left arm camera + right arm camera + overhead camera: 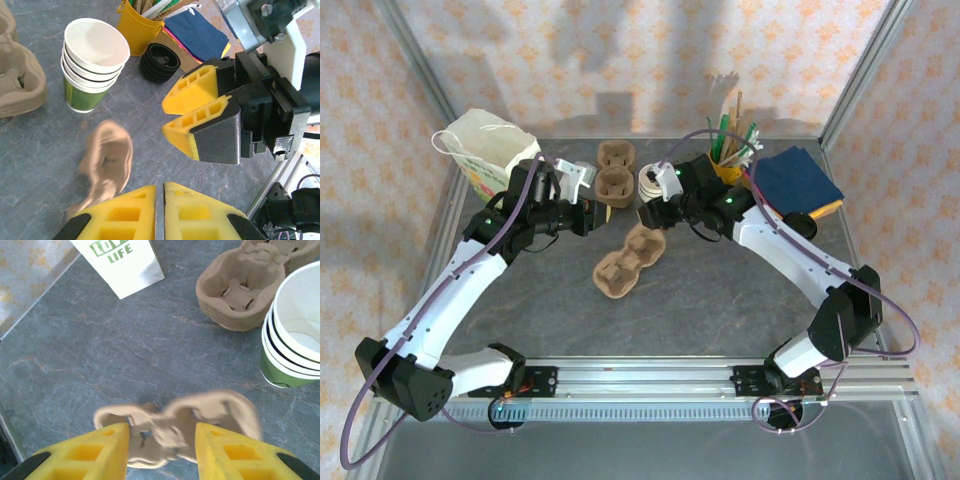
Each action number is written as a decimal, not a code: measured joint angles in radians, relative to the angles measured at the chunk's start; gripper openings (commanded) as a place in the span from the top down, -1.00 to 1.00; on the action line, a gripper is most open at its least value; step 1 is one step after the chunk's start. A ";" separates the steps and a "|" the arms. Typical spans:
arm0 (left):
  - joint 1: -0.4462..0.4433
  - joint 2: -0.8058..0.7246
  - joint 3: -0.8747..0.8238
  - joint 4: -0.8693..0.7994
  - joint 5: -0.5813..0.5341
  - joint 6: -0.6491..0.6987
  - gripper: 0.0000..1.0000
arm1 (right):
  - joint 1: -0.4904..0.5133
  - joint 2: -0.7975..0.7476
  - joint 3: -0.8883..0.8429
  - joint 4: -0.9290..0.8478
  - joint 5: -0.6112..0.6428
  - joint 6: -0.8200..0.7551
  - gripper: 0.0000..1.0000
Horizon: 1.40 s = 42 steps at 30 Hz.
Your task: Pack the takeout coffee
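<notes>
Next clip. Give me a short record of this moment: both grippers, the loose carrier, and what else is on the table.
left gripper: fingers almost together, nothing between them
right gripper: fingers apart, nothing clamped
loose carrier: in mid-air above the table, just nearer the arm bases than both grippers; blurred in both wrist views
carrier stack: far side, left of the cup stack
cup stack: upright, lidless
black lids: stacked beside the yellow bucket
paper bag: far left, upright
blue napkins: far right

Surface (720,300) layout
Bag (490,145) back-left; carrier stack (616,168) left of cup stack (92,60); loose carrier (628,262) in mid-air in front; bucket (728,170), napkins (800,178) back-right.
</notes>
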 measured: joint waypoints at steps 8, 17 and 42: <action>0.002 -0.018 -0.082 0.027 -0.035 -0.028 0.38 | 0.000 -0.029 -0.061 0.002 -0.002 0.009 0.11; 0.058 -0.003 -0.329 0.061 -0.170 -0.137 -0.03 | 0.011 -0.097 -0.170 0.047 -0.054 0.014 -0.03; 0.383 -0.304 -0.557 0.101 -0.374 -0.341 -0.12 | 0.299 0.503 0.171 0.029 0.231 -0.113 -0.45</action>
